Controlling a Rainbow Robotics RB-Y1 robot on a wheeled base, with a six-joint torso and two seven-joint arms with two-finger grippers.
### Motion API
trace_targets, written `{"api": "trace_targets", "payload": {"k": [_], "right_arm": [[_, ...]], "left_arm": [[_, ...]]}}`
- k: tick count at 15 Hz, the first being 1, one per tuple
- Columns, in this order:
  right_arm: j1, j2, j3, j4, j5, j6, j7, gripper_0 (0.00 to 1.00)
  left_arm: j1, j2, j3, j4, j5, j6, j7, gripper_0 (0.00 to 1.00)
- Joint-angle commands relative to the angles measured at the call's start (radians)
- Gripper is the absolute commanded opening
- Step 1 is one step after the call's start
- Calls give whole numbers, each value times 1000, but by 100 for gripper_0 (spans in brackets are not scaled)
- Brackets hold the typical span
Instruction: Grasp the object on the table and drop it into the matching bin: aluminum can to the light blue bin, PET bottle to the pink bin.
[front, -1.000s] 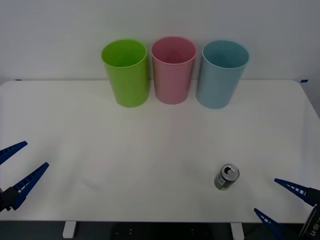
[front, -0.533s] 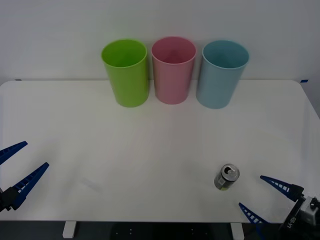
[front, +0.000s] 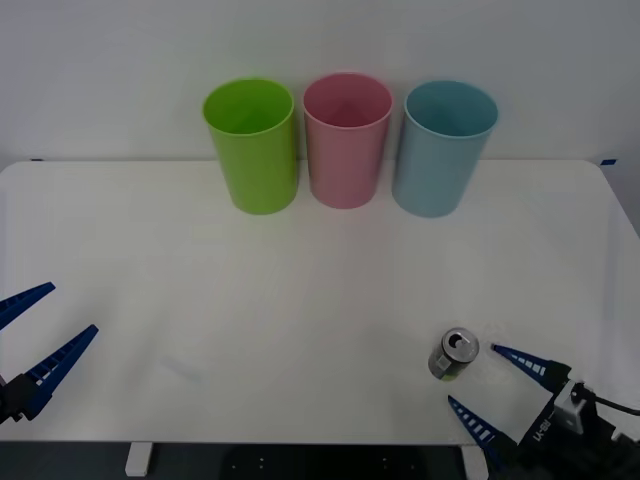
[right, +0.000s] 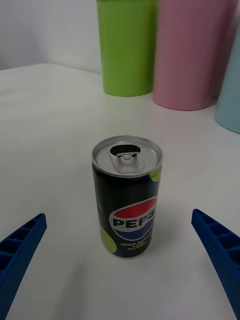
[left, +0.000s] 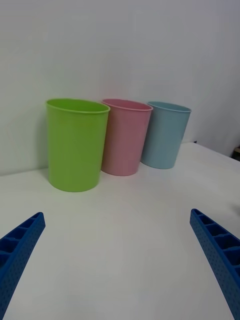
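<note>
A: What have you got, near side first?

B: My right gripper (front: 480, 381) is low at the near right edge of the table (front: 300, 300), jaws spread wide and holding nothing. One blue finger (front: 525, 362) points at the can (front: 455, 353) from just beside it; the other sits nearer the table edge.

A: Contact with the can?

B: None I can see. From the right wrist camera the can (right: 128, 195) stands upright on the table, between the two fingers (right: 20, 245) but ahead of the tips, with white table showing on both sides. Silver top with the tab facing up, dark body, yellow-green patches, Pepsi logo towards me.

A: Left arm?

B: Left gripper (front: 28, 335) is over the near left edge, jaws wide as well, empty, well apart from the can.

A: Far side?

B: Three bins in a row at the back edge against the wall: green bin (front: 252, 145) on the left, pink bin (front: 346, 140) in the middle, light blue bin (front: 440, 148) on the right. All upright, close together. The light blue one is the nearest of the three to the can, still well apart from it.
</note>
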Motion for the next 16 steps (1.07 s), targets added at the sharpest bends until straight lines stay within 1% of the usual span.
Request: {"api": "trace_targets", "payload": {"k": [1,3,8,13,16], "right_arm": [[-12,6,28,-1,-1,38,6,100],[-17,18,45,-1,-1,65,11,100],[-38,24,99,-1,-1,161,20,100],[-60,29,143,-1,-1,230,23,100],[-67,30,154,-1,-1,252,23,100]], "left_arm": [[0,0,0,0,0,0,0,100],[0,0,0,0,0,0,0,100],[0,0,0,0,0,0,0,100],[0,0,0,0,0,0,0,100],[0,0,0,0,0,0,0,100]]}}
